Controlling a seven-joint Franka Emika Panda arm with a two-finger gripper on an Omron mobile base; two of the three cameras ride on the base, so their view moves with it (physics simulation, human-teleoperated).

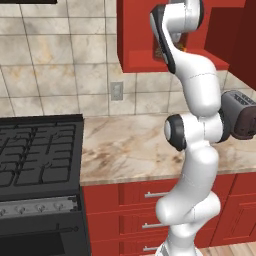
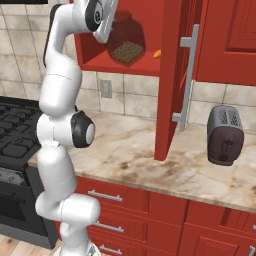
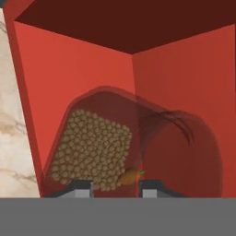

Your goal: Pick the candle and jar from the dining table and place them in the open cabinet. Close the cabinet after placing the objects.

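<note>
One stove (image 2: pixel 12 125) occupies the far left of the right base view, with the white arm rising beside it. Further right, the gripper (image 2: pixel 107 27) reaches into the open cabinet (image 2: pixel 90 55). The jar (image 2: pixel 125 40) lies tilted inside this cabinet, tan grainy contents showing through the glass, and the gripper is against its side. In the hand view, the jar (image 3: pixel 133 147) sits directly ahead of the fingertips (image 3: pixel 80 188), which stand narrowly apart; whether they clamp the jar cannot be told. A small orange item (image 2: pixel 157 53) lies on the cabinet floor beside the jar. The cabinet door (image 2: pixel 170 80) hangs open. A toaster (image 2: pixel 225 134) stands on the marble counter (image 2: pixel 130 155) at right.
</note>
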